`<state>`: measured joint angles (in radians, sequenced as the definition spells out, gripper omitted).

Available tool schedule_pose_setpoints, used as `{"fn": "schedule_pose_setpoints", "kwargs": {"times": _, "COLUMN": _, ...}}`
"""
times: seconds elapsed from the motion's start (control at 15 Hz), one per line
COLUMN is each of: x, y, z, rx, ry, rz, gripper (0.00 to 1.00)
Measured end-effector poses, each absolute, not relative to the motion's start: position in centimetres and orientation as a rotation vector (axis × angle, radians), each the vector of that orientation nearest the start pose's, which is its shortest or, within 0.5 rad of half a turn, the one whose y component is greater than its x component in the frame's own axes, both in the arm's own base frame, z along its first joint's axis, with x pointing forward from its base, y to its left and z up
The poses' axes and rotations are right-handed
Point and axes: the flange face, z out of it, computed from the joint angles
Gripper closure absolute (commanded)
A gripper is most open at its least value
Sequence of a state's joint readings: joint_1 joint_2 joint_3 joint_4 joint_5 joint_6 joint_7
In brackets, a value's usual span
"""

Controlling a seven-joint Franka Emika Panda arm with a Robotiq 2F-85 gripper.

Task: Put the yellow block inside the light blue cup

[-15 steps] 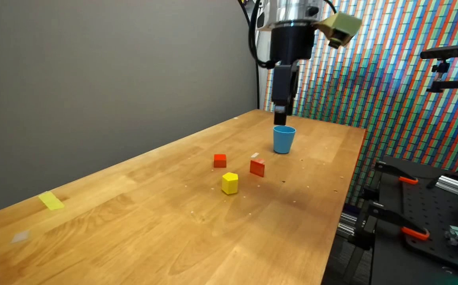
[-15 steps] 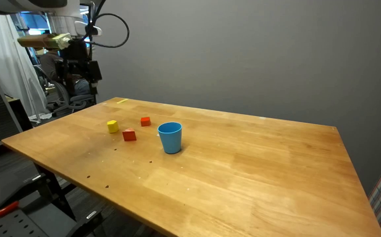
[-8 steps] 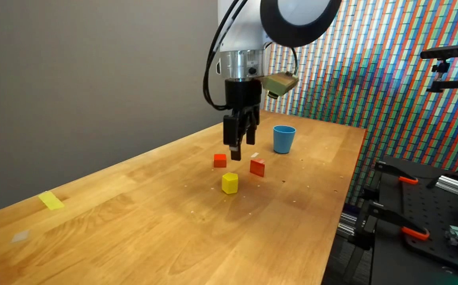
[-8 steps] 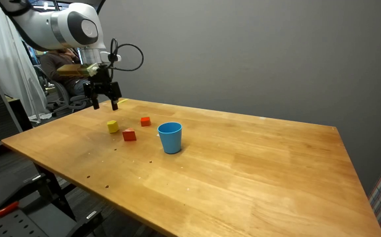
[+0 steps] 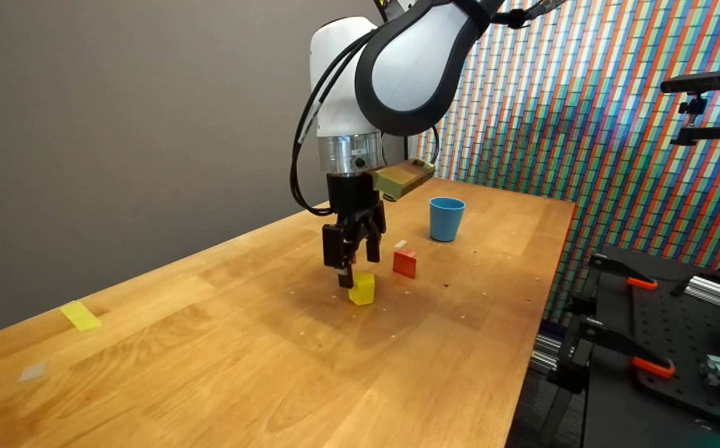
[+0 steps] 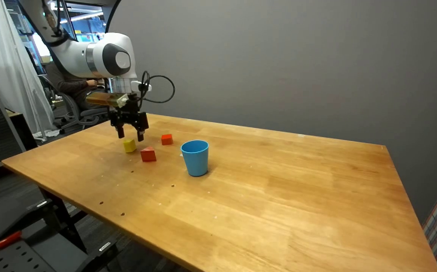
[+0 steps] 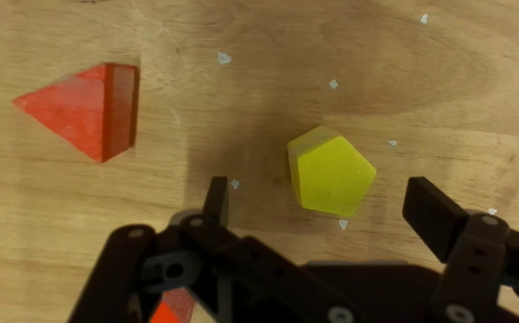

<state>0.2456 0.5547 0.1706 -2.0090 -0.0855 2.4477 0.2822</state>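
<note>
Nearest first: we have the black two-finger gripper [image 6: 130,136] pointing down, fingers [image 7: 434,215] spread wide, nothing gripped. Just below, our target: the bright yellow five-sided block [image 7: 335,175], material unclear, on the light-brown wooden table [image 6: 278,211]. In the wrist view bare wood shows between it and each finger, so no contact we can see. It seems to sit slightly forward of the fingertip line there; we'd log the step as lining up to grasp, likely some lowering and a small shift needed before squeezing. Wide spread makes sense: margin on both sides. Five sides means no parallel faces to pinch, so we'd watch for twisting.

Next out: a solid red triangular block [image 7: 80,110], outside the finger gap, so it shouldn't get caught; then a red box-like block [image 6: 167,139], partly hidden under the gripper in the wrist view. Both sit on the cup's side of our target, in the way of any low carry; we'd lift first.

Farther: the light blue tapered plastic cup [image 6: 195,160], upright, mouth up, well apart from the gripper. Taller than the blocks, so the rim needs clearing. Farther again, a flat yellow tape strip [image 5: 80,315] by the table edge, not our target, then the plain grey wall [image 6: 278,68].
</note>
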Motion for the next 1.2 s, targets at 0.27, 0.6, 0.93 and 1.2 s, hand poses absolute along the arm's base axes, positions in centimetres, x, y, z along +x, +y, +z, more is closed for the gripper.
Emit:
{"fn": "schedule_pose_setpoints", "kwargs": {"times": 0.27, "x": 54.8, "y": 24.3, "z": 15.0, "rx": -3.110, "ry": -0.259, "rz": 0.209, "gripper": 0.51}}
{"fn": "schedule_pose_setpoints", "kwargs": {"times": 0.6, "x": 54.9, "y": 24.1, "z": 14.5, "rx": -3.073, "ry": -0.110, "rz": 0.258, "gripper": 0.81}}
{"fn": "schedule_pose_setpoints", "kwargs": {"times": 0.93, "x": 54.9, "y": 23.3, "z": 15.5, "rx": -3.069, "ry": 0.061, "rz": 0.255, "gripper": 0.81}}
{"fn": "schedule_pose_setpoints", "kwargs": {"times": 1.2, "x": 54.7, "y": 20.6, "z": 21.3, "rx": -3.085, "ry": 0.305, "rz": 0.099, "gripper": 0.81}}
